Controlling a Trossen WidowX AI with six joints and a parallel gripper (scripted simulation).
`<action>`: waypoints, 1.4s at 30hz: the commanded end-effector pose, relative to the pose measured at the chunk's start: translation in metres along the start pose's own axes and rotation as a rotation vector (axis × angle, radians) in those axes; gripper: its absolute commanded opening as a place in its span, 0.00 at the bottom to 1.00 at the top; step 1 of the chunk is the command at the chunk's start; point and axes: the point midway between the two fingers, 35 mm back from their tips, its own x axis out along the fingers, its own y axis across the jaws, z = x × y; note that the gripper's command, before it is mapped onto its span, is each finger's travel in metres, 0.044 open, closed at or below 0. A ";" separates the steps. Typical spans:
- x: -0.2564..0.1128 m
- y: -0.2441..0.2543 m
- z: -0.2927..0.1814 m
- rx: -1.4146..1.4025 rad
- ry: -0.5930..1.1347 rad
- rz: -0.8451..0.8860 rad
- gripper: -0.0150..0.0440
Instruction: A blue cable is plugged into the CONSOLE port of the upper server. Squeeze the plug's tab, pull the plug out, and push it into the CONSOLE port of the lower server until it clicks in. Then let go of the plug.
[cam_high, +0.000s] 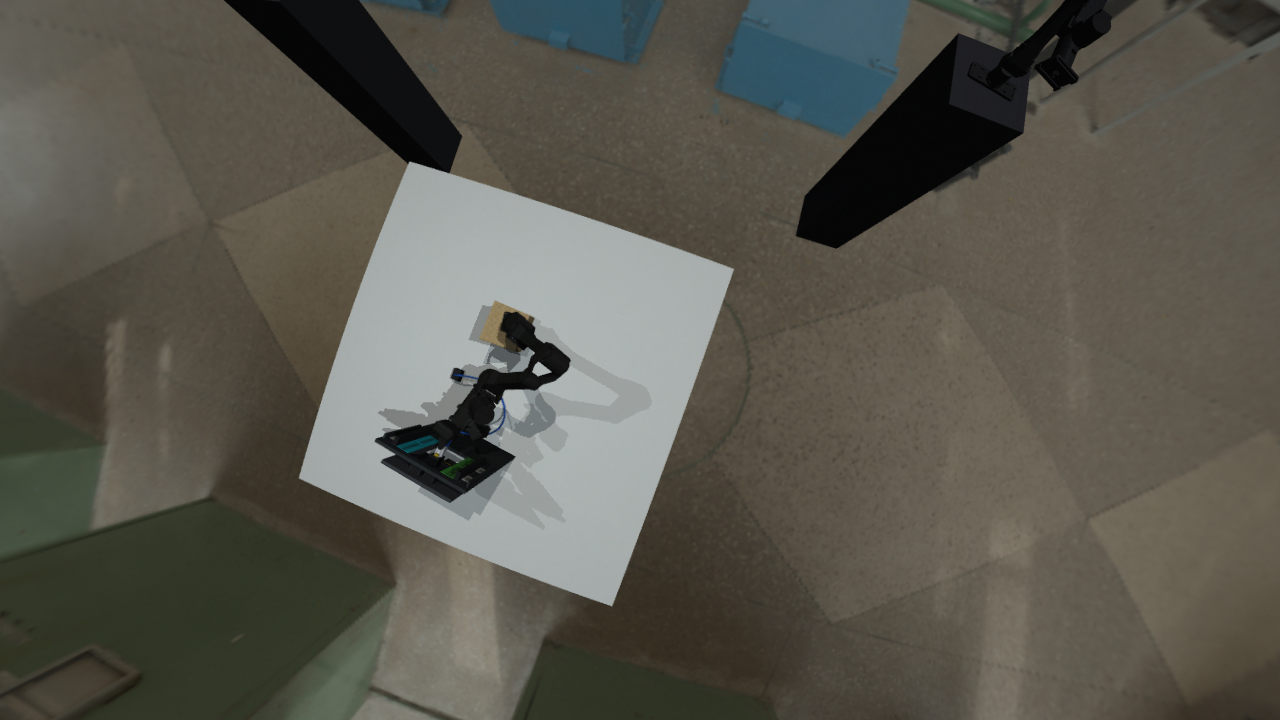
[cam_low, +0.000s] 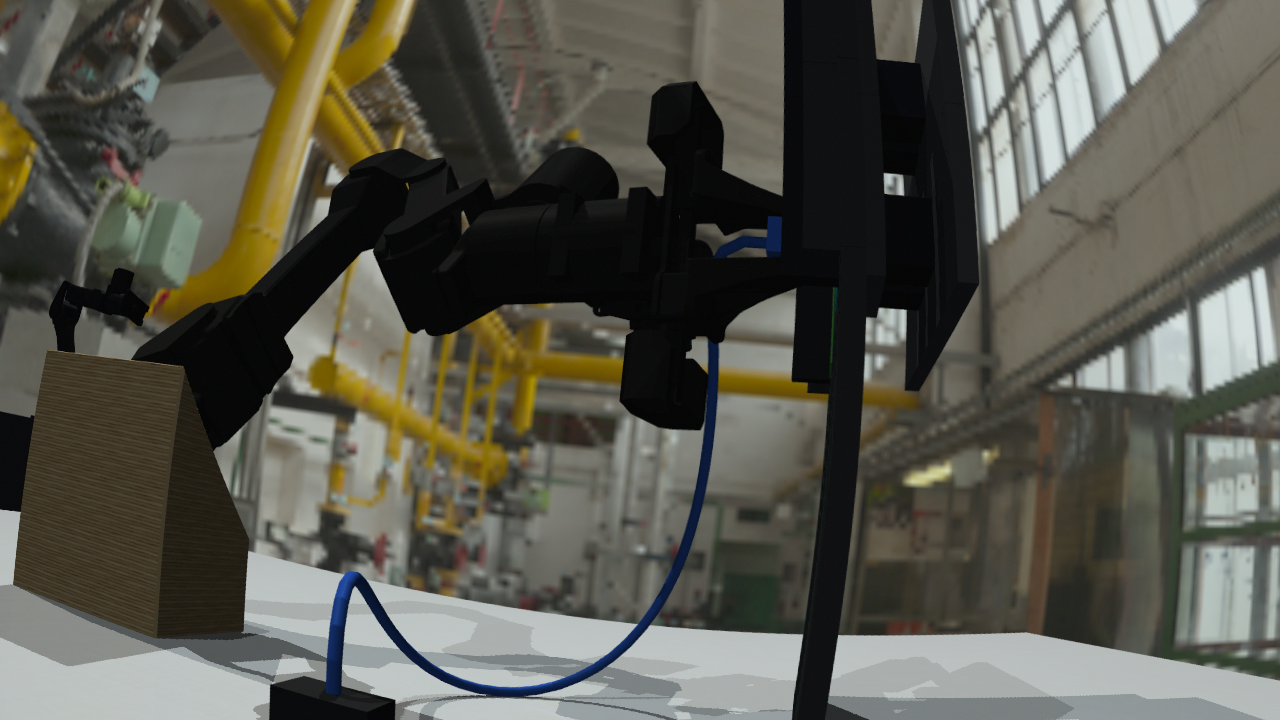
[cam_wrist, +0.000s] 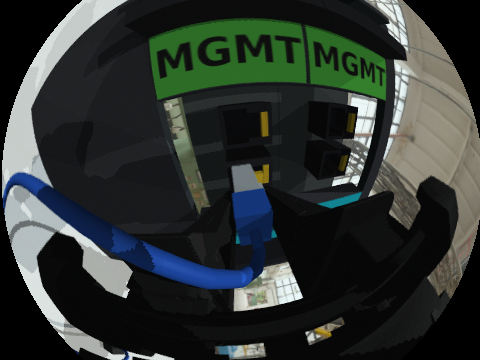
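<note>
The tool points levelly rackward (blue plug gripped).

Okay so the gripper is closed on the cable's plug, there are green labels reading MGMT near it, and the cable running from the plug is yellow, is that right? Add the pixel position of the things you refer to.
Not quite: the cable (cam_low: 687, 539) (cam_wrist: 175, 270) is blue, as the exterior and wrist views show. The rest of your statement stands.
</note>
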 end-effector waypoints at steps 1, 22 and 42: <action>0.002 -0.003 0.001 0.006 0.000 -0.013 0.25; 0.005 -0.003 0.002 0.006 0.000 -0.014 0.25; 0.008 -0.003 0.002 0.007 0.000 -0.015 0.25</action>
